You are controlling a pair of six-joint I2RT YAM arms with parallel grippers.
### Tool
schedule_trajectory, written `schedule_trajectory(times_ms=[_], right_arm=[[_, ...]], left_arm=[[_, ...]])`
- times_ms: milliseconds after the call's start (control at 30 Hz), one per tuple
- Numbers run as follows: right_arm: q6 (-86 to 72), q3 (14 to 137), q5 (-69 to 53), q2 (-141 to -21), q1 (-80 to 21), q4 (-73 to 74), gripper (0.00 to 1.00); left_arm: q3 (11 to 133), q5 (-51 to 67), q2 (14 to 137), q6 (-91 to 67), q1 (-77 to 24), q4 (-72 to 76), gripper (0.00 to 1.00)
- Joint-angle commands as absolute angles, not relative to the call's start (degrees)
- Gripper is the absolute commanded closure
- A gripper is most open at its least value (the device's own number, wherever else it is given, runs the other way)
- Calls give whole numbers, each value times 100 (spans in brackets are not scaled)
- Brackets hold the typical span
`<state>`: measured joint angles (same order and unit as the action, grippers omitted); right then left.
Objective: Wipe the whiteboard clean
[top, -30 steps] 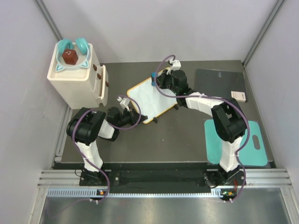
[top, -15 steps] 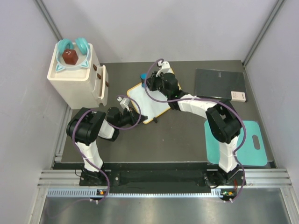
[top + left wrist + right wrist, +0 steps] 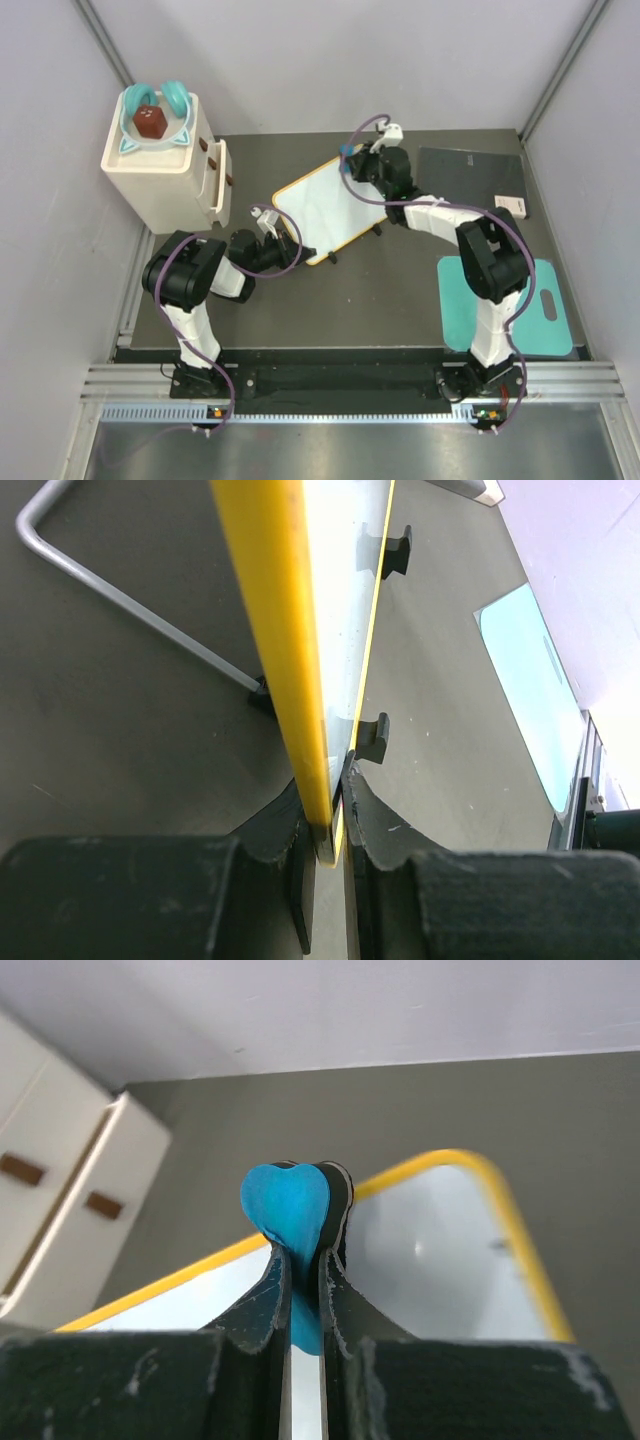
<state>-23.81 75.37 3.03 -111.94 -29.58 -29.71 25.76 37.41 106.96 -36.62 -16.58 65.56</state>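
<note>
The likeliest trouble is at the board's edge: the blue heart-shaped eraser (image 3: 288, 1205) sits over the far rounded corner of the whiteboard (image 3: 320, 205), so a stroke in the wrong direction could run it off the yellow frame and onto the counter (image 3: 400, 290). Whether it is pressing on the white face cannot be told. The right jaws are closed tight on the eraser's thin lower part, with most of the heart standing proud of the tips. A hard sideways rub could twist it or pull it out. Downward force so far from the left jaws could also lever the board, since they pinch only its yellow frame at the near-left edge, narrowly spread, with the board seen edge-on between them. The two black feet (image 3: 372, 738) give little grip against sliding. The whiteboard lies slantwise in the middle of the counter, between the white drawer cabinet (image 3: 160, 180) and the dark grey slab (image 3: 470, 178); no marks can be made out on it. The left arm (image 3: 185, 270) is folded low, its forearm pointing right. The right arm (image 3: 485, 260) stretches forward and leftward in a long arc, wrist over the far corner.
</note>
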Motion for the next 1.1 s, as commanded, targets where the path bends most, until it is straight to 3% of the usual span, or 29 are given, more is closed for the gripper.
schedule_trajectory(times_ms=[0,567,967,1033,1067], right_arm=[[-2426,7181,457,-10820,-2479,-3059,100],[-2250,4580,879,-8781,-2320,-2928,100],[-3155,3384,-632,-7875,-2513,-1566,100],[-3278,3209,-738,-7849,-2575,-1477,95],[-3322,3147,-782,-7814,-2654,-1477,85]], left_arm=[[2303,3788,10793,-3146,-1846,5502,100],[2285,3762,10775,-3129,-1854,5493,100],[2224,3770,10767,-3173,-1854,5642,100],[2206,3779,10758,-3190,-1854,5669,100],[2197,3779,10749,-3190,-1854,5695,100]])
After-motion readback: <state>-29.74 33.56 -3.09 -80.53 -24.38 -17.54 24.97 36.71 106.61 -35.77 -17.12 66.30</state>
